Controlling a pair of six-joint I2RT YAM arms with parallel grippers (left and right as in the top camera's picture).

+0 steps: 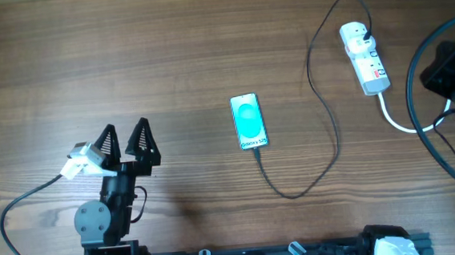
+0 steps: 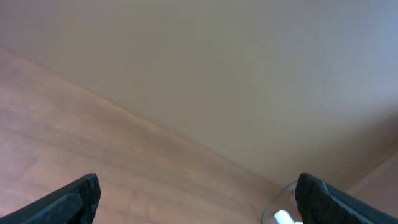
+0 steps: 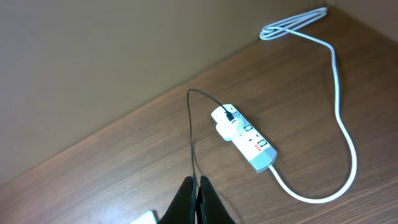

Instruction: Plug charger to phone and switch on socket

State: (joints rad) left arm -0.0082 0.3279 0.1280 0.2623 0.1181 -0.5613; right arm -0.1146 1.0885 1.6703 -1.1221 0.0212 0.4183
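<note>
The phone (image 1: 249, 122) lies face up mid-table with its cyan screen lit. The thin black charger cable (image 1: 322, 105) runs from the phone's near end, where its tip touches the edge, loops right and goes up to a plug in the white socket strip (image 1: 365, 68). The right wrist view shows the socket (image 3: 247, 138) and the cable (image 3: 190, 137) on the table beyond my right gripper (image 3: 196, 186), which is shut and holds nothing. My left gripper (image 1: 124, 140) is open and empty, left of the phone. Its fingers (image 2: 199, 199) frame bare wood.
The socket's thick white cord (image 1: 396, 120) curves off to the right and shows in the right wrist view (image 3: 339, 124). My right arm (image 1: 448, 68) sits at the far right edge among black robot cables. A blurred white bit (image 2: 283, 216) shows low in the left wrist view.
</note>
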